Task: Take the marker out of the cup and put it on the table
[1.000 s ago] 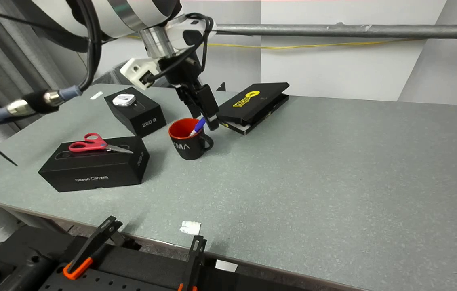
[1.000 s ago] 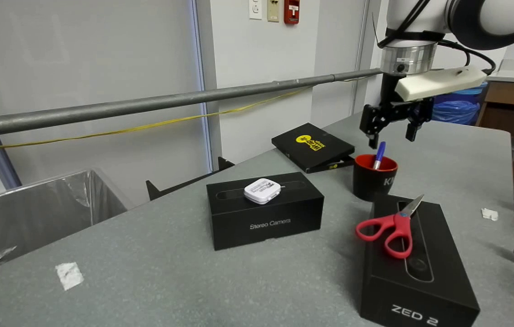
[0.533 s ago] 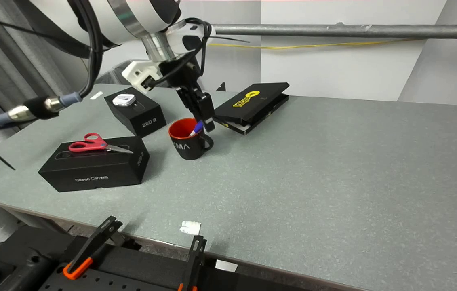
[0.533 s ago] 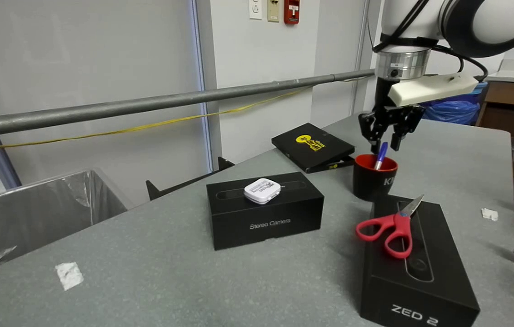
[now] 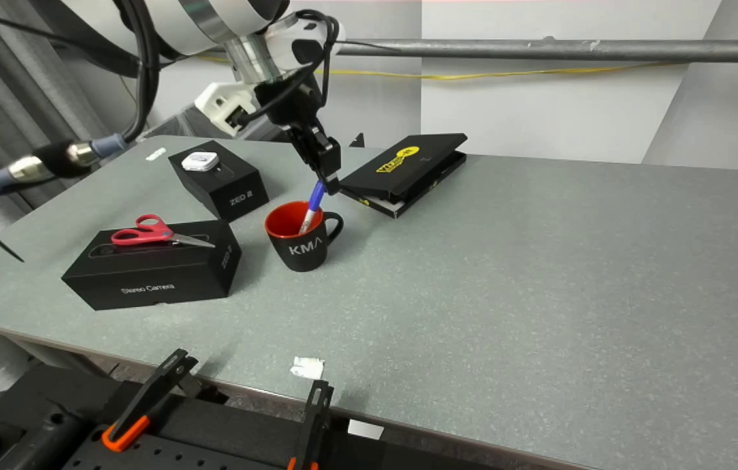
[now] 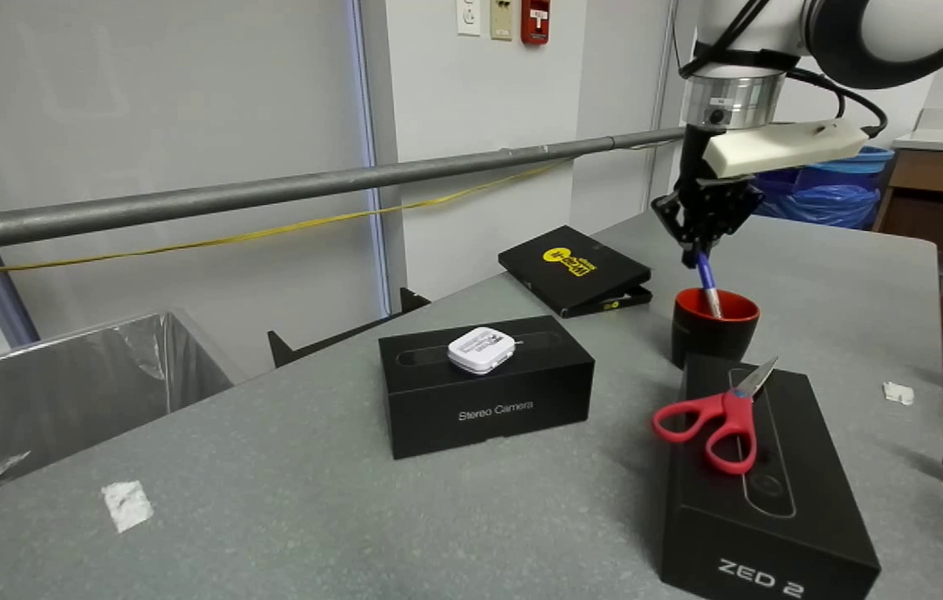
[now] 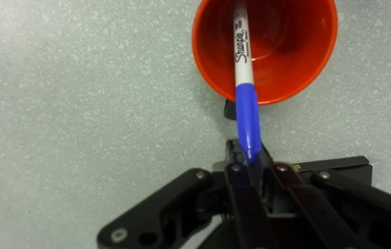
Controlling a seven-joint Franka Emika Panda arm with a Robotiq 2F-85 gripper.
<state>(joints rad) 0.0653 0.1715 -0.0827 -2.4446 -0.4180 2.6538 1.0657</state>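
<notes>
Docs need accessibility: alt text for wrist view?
The claw holds a Sharpie marker by its blue end; the white end reaches down inside a red-lined mug. A speckled grey table lies beneath; part of a black case shows at lower right.

The speckled grey tabletop carries a black mug with a red inside, two black boxes near it, a flat black case and two white scraps.
</notes>
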